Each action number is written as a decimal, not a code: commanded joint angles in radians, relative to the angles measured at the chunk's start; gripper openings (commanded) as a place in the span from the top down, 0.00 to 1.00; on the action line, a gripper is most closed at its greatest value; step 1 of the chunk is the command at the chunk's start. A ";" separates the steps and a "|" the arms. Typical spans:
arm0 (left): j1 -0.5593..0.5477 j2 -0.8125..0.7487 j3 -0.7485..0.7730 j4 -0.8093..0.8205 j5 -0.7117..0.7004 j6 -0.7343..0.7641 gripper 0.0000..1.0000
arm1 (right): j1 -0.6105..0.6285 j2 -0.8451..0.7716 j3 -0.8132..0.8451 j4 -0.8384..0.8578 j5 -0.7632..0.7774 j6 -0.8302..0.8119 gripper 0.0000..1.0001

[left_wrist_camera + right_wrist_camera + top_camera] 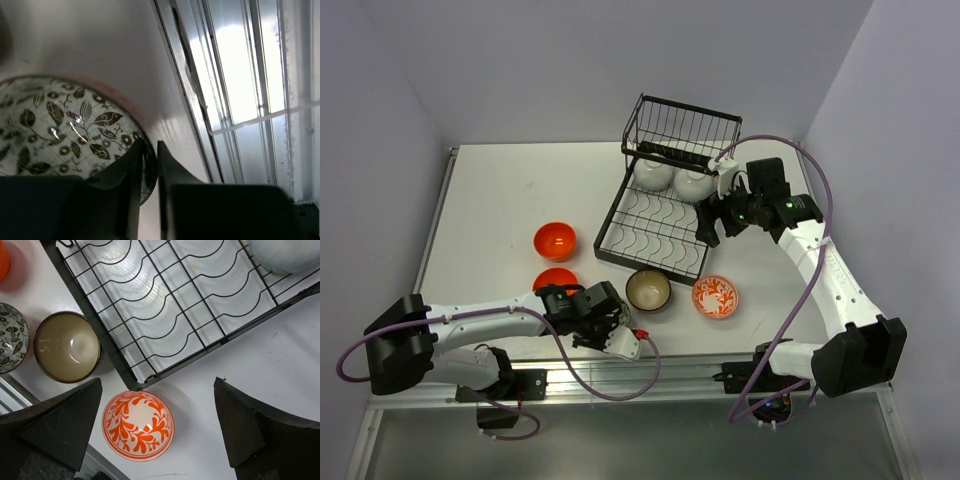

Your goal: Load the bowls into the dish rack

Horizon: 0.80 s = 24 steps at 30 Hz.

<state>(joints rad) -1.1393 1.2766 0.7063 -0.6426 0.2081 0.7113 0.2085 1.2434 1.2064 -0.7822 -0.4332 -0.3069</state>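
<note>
Left fingers (pixel 122 200) seemingly pinch the rim of the grey-patterned bowl (pixel 50 125) — right fingers (pixel 60 420) spread wide.

We see a white table (pixel 500 200) filling the middle of the top view, with pale lilac walls (pixel 570 60) above and at both sides. Along its lower edge runs a ribbed aluminium rail (pixel 692 374).

- Your left arm (pixel 480 320) and right arm (pixel 825 270): white shells, black joints, black bases.
- Purple cable (pixel 770 138) loops off each arm.
- Fingers (pixel 55 425): matte black wedges.
- Green light (pixel 786 208) on your right wrist.
</note>
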 commanded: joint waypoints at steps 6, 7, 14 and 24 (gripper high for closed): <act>-0.014 -0.017 0.145 -0.113 0.180 -0.075 1.00 | -0.029 -0.018 0.051 0.014 -0.039 0.023 0.00; -0.014 -0.022 0.174 -0.124 0.209 -0.091 1.00 | -0.035 -0.016 0.065 0.009 -0.058 0.026 0.00; 0.065 -0.016 0.426 -0.082 0.528 -0.382 1.00 | -0.080 -0.004 0.153 -0.026 -0.222 0.057 0.00; 0.451 0.064 0.389 0.782 0.811 -1.249 1.00 | -0.239 0.019 0.280 -0.023 -0.412 0.155 0.00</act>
<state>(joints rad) -0.7033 1.3426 1.1263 -0.2710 0.9264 -0.2062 0.0204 1.2503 1.4242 -0.8051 -0.7547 -0.1982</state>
